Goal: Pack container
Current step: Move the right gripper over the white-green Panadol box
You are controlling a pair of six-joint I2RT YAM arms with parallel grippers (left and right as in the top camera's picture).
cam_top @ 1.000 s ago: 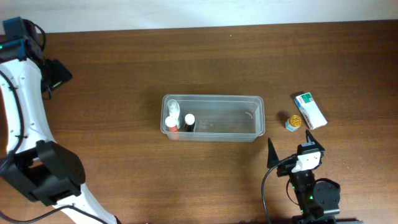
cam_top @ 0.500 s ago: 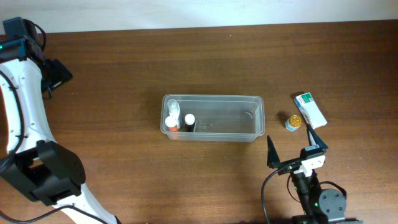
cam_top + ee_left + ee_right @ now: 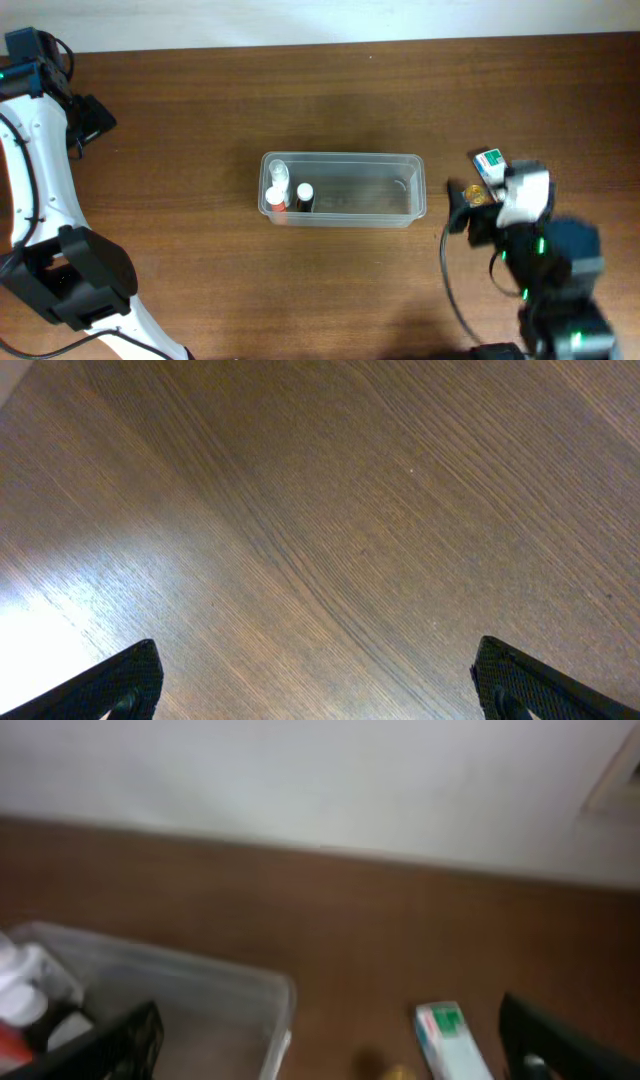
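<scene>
Container (image 3: 360, 190), clear thin plastic, sits mid-table, with bottles (image 3: 278, 190) standing at its left-arm end. I judge it light, flexible and slippery, best pinched at the rim. My right pincer (image 3: 328, 1010) gapes wide near its other end. My left pincer (image 3: 315, 650) is equally wide, empty.
</scene>
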